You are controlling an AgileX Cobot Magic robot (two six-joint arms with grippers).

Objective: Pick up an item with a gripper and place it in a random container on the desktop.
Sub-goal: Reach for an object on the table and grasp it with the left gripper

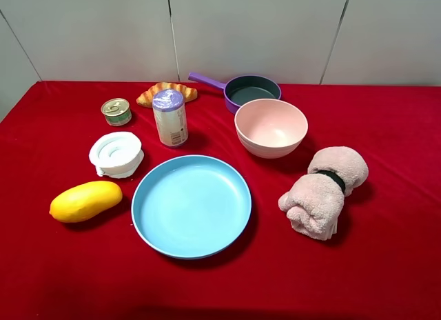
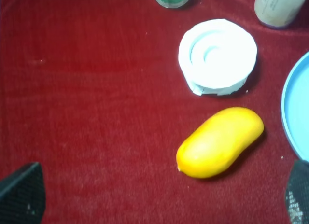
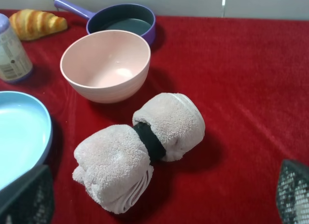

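Note:
The croissant (image 1: 167,93) (image 3: 36,23) lies at the back of the red table, behind a tall white canister (image 1: 170,118). In the middle near the front sits the light-blue plate (image 1: 193,206) (image 2: 297,108) (image 3: 19,132), with nothing in it. Neither arm shows in the exterior high view. My left gripper (image 2: 159,204) hovers open over the table's left side, well away from the yellow mango (image 2: 220,142). Over on the right side my right gripper (image 3: 159,200) is open too, well away from the rolled towel (image 3: 140,149). Nothing is held by either one.
A mango (image 1: 85,201), a white round lid-like piece (image 1: 116,154) and a small tin (image 1: 116,112) occupy the left. A pink bowl (image 1: 271,127) and a purple saucepan (image 1: 251,91) stand behind the plate. A rolled pink towel (image 1: 324,190) lies to the right.

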